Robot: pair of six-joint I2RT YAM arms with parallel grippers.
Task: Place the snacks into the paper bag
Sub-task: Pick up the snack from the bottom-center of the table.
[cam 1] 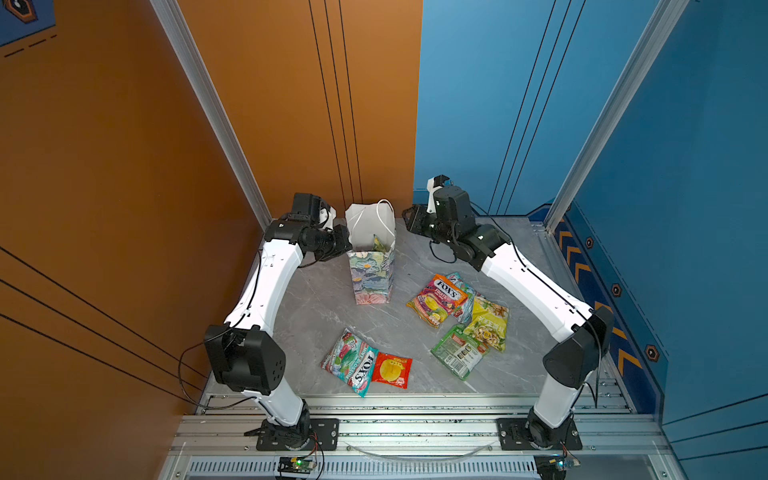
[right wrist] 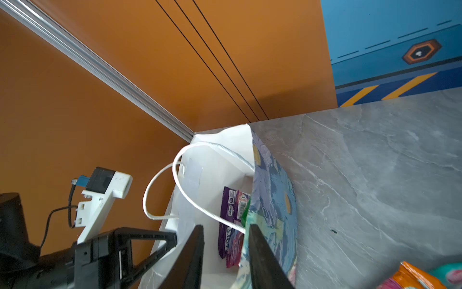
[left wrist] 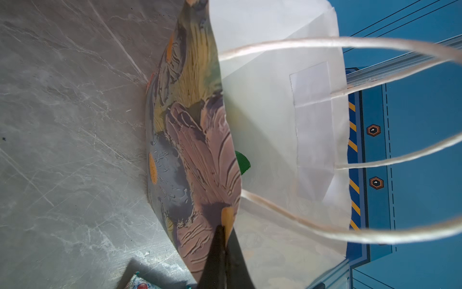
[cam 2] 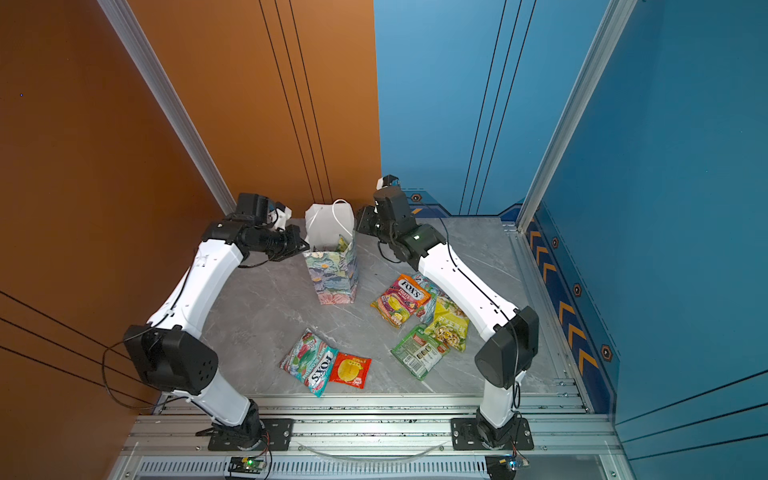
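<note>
Our left jaws clamp the bag (cam 1: pixel 372 274) rim; our right jaws hang parted over its mouth. Loose snacks (cam 1: pixel 440 299) lie lower right of it, nearer the right arm.

paper bag (cam 1: pixel 372 274) mouth: open (cord handles (left wrist: pixel 325 40) across) | table (cam 1: pixel 316 307) centre: free

Top views look down; both wrist views closely share the paper bag (left wrist: pixel 195 150).

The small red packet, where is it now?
In both top views the small red packet lies on the table near the front edge, touching the teal FOX'S bag.
</note>
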